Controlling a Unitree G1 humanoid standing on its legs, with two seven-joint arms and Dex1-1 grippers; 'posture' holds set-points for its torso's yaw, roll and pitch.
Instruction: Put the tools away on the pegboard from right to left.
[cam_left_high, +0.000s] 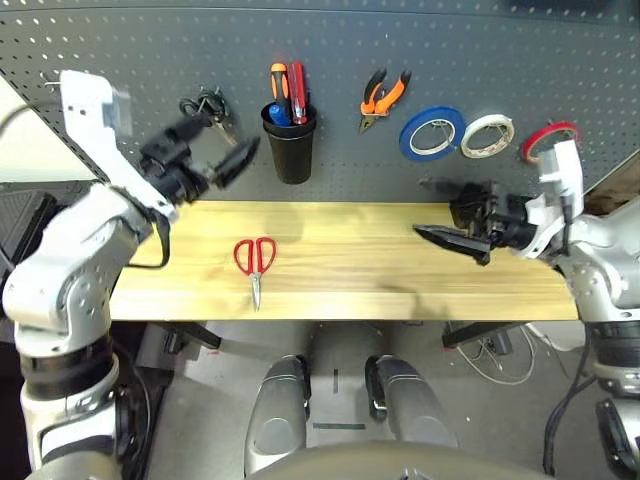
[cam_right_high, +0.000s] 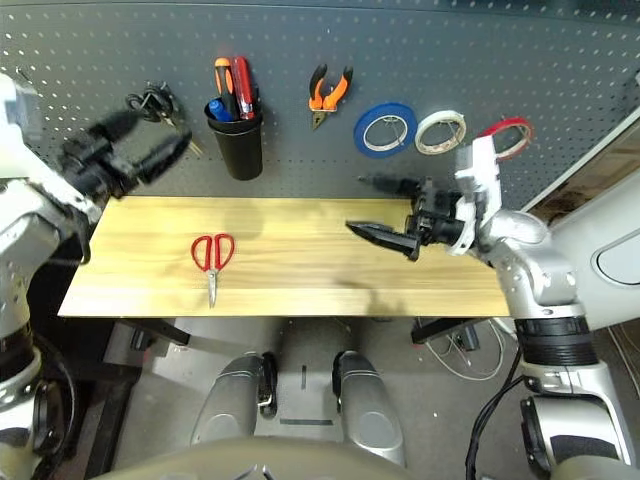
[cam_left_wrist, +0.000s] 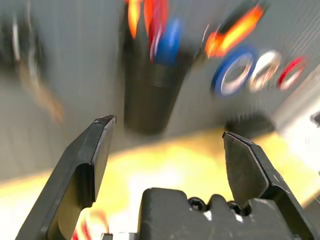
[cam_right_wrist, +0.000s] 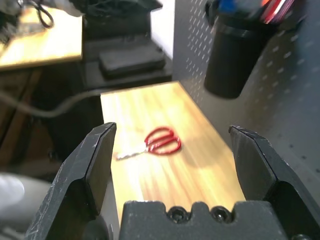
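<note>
red-handled scissors (cam_left_high: 255, 262) lie flat on the wooden table (cam_left_high: 350, 290), untouched. left gripper (cam_left_high: 222, 150) and right gripper (cam_left_high: 447, 212) both spread wide, empty. pegboard (cam_left_high: 330, 60) items blur in the left wrist view.

Glossy silver-grey rounded shells cover the humanoid robot's forearms and shoulders, with black ribbed joint rings at the elbows and white angular wrist brackets behind each black motor housing. The left two-finger black gripper (cam_left_high: 205, 160) and the right two-finger black gripper (cam_right_high: 385, 215) carry long, tapering matte-black fingers (cam_right_wrist: 92, 165) with flat inner faces, rising from a blocky black base set with small round screw heads. A thin black cable loops beside the left forearm, and more dark cables trail along the right arm's lower side.
</note>
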